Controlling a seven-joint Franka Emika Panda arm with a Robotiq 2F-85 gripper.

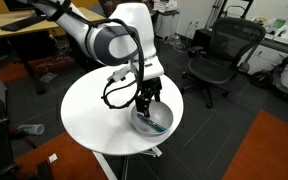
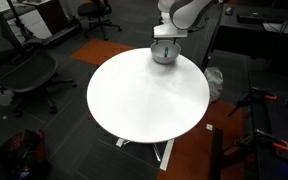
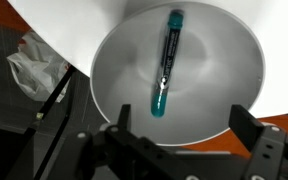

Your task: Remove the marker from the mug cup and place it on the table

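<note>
Nearest the wrist camera stand the tool's point(image 3: 182, 120) two dark fingers point(image 3: 246, 125), spread wide apart with nothing between them, so the tool is open and empty. Just beyond them lies the mug cup point(image 3: 119, 70), a wide grey vessel. The marker point(image 3: 165, 62) rests inside it, one teal end toward the near rim, the other by the far rim, and its dark body between them. Past the rim the white worktop point(image 3: 279, 40) shows, and beyond its edge a crumpled plastic bag point(image 3: 34, 65) lies on the dark floor.

In both exterior views the tool point(image 1: 147, 103) point(image 2: 165, 40) hangs just above the mug cup point(image 1: 136, 118) point(image 2: 164, 52), which sits near the edge of the worktop point(image 1: 89, 105) point(image 2: 144, 100). A black cable point(image 1: 114, 92) loops beside the arm.

The grasp looks like the step in hand, and several things could spoil it:

- The marker is thin and lies on a curved, smooth wall, so fingers closing off-centre could roll it aside rather than pinch it.
- The fingers seem spread roughly across its width. With a wrist turn they may close on its ends and tip it.
- A descent too deep could strike the mug cup's bottom or rim.
- Since the mug cup sits close to the worktop's edge, a push could slide it off.
</note>
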